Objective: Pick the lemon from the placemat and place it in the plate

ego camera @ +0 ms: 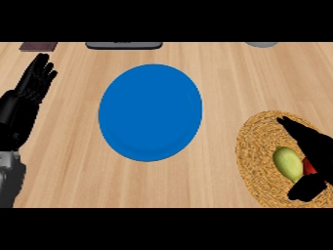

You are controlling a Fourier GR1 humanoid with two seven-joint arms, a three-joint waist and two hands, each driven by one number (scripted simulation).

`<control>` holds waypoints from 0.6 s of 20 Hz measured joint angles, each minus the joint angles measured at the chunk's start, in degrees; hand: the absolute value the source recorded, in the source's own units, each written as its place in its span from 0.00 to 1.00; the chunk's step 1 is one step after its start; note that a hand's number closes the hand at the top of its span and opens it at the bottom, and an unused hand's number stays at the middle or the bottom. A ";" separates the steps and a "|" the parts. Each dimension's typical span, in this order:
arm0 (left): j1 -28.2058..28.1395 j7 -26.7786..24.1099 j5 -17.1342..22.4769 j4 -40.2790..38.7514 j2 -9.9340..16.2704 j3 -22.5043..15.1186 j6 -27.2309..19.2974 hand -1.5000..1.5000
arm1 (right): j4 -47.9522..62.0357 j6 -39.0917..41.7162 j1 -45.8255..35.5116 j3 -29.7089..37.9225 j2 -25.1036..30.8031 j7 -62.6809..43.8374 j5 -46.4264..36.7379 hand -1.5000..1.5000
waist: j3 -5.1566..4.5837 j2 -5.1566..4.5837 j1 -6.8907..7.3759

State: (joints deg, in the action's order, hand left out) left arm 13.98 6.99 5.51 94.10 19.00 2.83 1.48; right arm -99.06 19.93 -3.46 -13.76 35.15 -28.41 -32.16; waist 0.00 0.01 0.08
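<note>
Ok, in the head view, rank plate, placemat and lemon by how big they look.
1. Placemat, largest, though its right side is hidden by the right robot hand and the view's edge.
2. Plate, smaller.
3. Lemon, smallest.

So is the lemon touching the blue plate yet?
Apart. In the head view the lemon lies on the woven placemat, with bare wooden counter between the mat and the blue plate.

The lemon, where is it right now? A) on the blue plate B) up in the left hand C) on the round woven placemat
C: the lemon lies on the woven placemat, beside the right hand, while the blue plate holds nothing.
</note>
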 measured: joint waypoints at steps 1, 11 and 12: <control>0.17 0.44 -0.42 0.28 -0.53 -0.19 -0.30 0.50 | 0.75 0.55 0.06 0.09 -0.37 0.71 -0.41 0.00 | 0.01 0.00 -0.02; 1.24 1.06 -0.84 -0.34 -1.36 2.36 2.19 0.50 | 11.86 0.41 -1.79 1.89 -4.70 7.18 -8.63 1.00 | -0.01 0.00 0.00; 1.87 0.95 -1.53 -1.07 -2.02 1.91 1.67 0.50 | 13.17 -0.62 -2.23 2.05 -5.31 8.55 -9.09 1.00 | -0.06 0.00 -0.05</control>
State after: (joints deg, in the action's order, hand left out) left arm 15.85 7.95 3.97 93.04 16.98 4.74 3.15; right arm -85.88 19.31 -5.69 -11.72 29.85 -19.86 -41.24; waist -0.06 0.01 0.03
